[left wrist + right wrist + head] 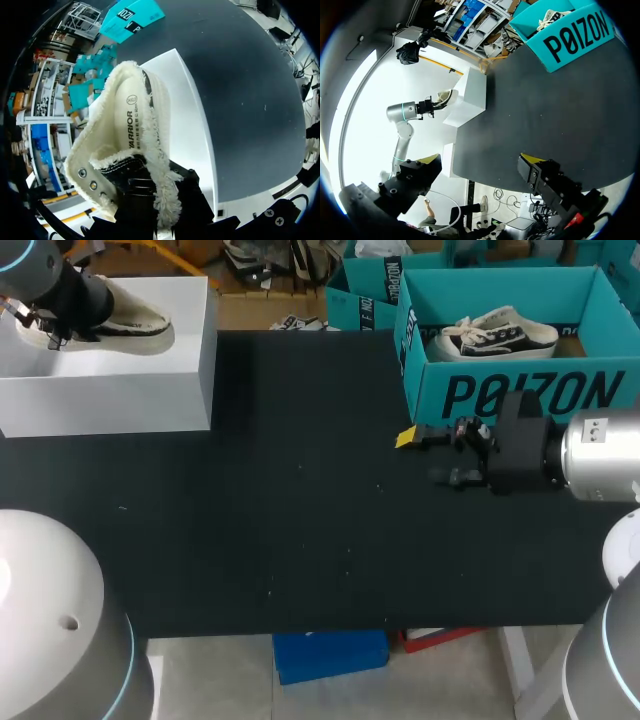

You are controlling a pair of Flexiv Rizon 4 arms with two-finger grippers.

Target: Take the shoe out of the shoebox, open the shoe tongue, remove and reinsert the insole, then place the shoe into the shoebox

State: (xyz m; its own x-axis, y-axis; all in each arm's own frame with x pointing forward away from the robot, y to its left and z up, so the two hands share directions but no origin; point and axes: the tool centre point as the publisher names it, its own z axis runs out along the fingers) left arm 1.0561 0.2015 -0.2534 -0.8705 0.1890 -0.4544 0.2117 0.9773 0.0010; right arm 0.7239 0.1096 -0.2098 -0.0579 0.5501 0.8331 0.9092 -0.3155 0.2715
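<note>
**Left arm.** My left gripper (162, 200) has hold of the shoe (97, 140). One dark finger stands inside the opening and one outside, both pressed into the fleece collar. The yellow tips are buried in the pile, so I read this as a closed pinch on the side wall. The shoe lies directly ahead of these fingers on the white block (120, 380). Its printed insole (125, 125) runs away from them, and the black tongue (120, 167) is just beside the inner finger.

**Right arm.** My right gripper (480, 162) is spread wide and holds nothing. It hangs over the black table (300, 530), well apart from the shoe. The teal shoebox (520, 390) is just beside it, with a second sneaker (495, 337) inside.

**Handling, as I judge it.**
- **Shoe:** it looks light, with a soft upper that collapses under pressure and a stiffer rubber sole.
- **Fleece:** it compresses and may creep out of a shallow pinch, so a deep bite on the collar or a hold across the heel looks safer.
- **Tongue and insole:** both are thin and floppy. I would take the tongue at its free upper edge and the insole at its heel end, farthest from the fingers.
</note>
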